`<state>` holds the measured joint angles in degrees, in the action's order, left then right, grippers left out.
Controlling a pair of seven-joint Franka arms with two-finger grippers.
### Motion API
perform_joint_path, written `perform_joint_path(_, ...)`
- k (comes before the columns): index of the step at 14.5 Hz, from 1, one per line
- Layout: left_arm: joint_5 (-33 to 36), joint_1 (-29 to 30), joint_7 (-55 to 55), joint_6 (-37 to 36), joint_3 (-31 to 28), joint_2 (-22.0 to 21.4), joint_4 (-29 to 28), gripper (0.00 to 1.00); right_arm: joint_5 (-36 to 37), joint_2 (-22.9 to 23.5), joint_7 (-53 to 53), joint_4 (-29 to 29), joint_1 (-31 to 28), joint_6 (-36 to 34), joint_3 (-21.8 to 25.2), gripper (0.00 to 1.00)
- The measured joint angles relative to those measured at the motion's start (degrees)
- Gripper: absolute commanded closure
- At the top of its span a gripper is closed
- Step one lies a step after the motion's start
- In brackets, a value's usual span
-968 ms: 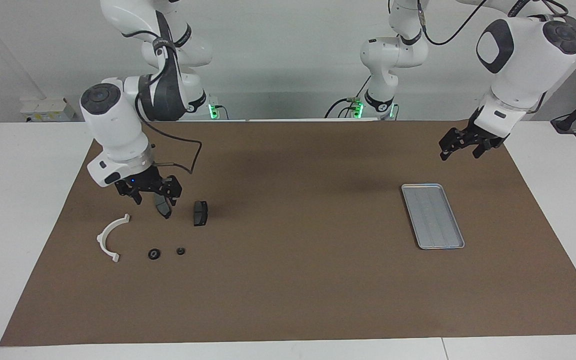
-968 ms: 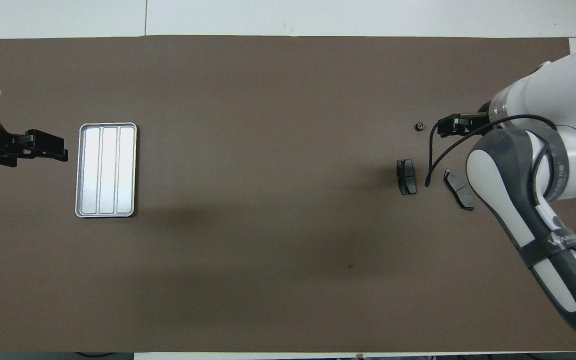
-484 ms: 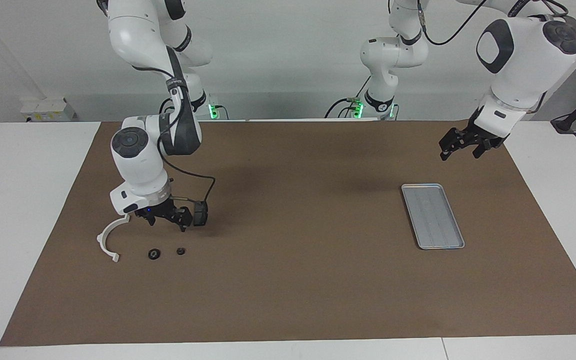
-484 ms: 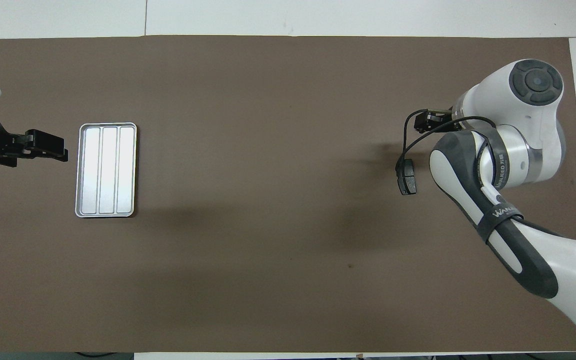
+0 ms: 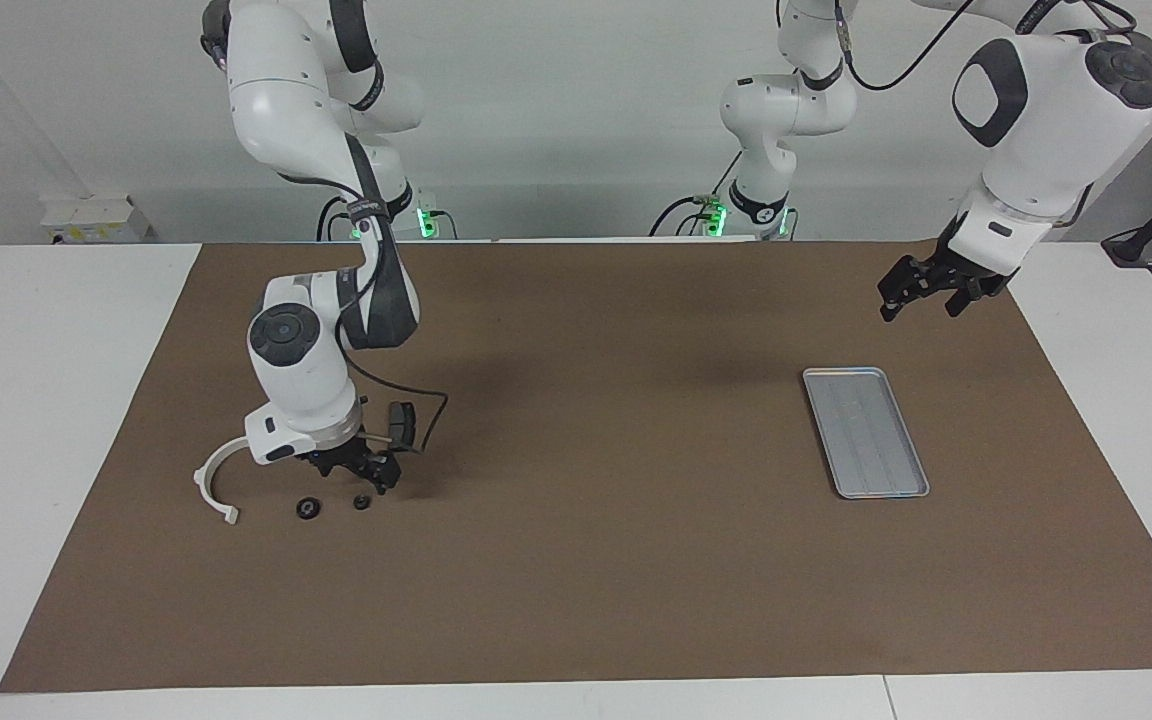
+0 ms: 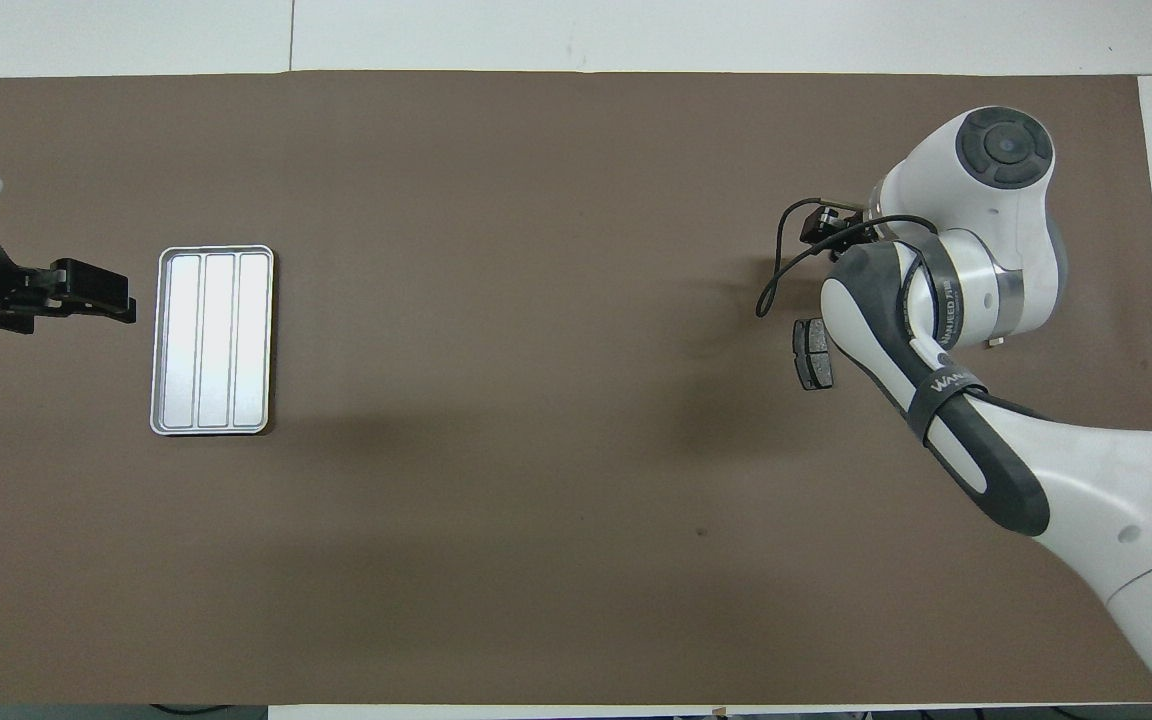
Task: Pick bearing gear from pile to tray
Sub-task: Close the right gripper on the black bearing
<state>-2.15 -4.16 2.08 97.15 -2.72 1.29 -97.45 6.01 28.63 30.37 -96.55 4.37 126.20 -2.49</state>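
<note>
Facing view. The right gripper [image 5: 368,481], at the right arm's end of the brown paper mat [image 5: 596,560], is low over the smaller black round bearing piece [image 5: 361,502]; whether its fingers are apart or together cannot be told, nor whether it touches the piece. The larger black ring-shaped piece [image 5: 307,509] lies beside it, then the white semicircular plastic arc [image 5: 211,482]; a dark grey brake pad [image 5: 401,424] lies nearer the robots. The silver-grey rectangular metal tray [image 5: 865,431], rounded at its corners, with a ribbed base, lies well apart from the pile. The left gripper [image 5: 922,297] waits over the mat, fingers spread wide, holding nothing.

Overhead view. The right arm's dark band reads "WAN…", partly legible. The right gripper [image 6: 829,226] covers the bearing pieces; the brake pad [image 6: 813,354] shows beside the arm. The tray [image 6: 213,340] lies just beside the left gripper [image 6: 101,295].
</note>
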Motion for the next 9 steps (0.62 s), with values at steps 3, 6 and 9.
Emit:
perform_joint_path(3, 0.0, 0.0, 0.0, 0.1, 0.0, 0.0, -0.2, 0.00, 0.0, 2.2, 1.7, 2.0, 0.7, 0.2, 0.0, 0.05)
perform_joint_path(6, 0.0, 0.0, 0.0, 0.4, 0.0, 0.0, -0.4, 0.00, 0.4, 3.5, 1.7, 2.7, 0.5, 1.6, 0.2, 0.05)
perform_joint_path(9, 0.0, 0.0, 0.0, 0.6, 0.0, 0.0, -0.6, 0.00, 0.8, 3.8, 1.7, 2.8, 0.2, 2.0, 0.3, 0.05)
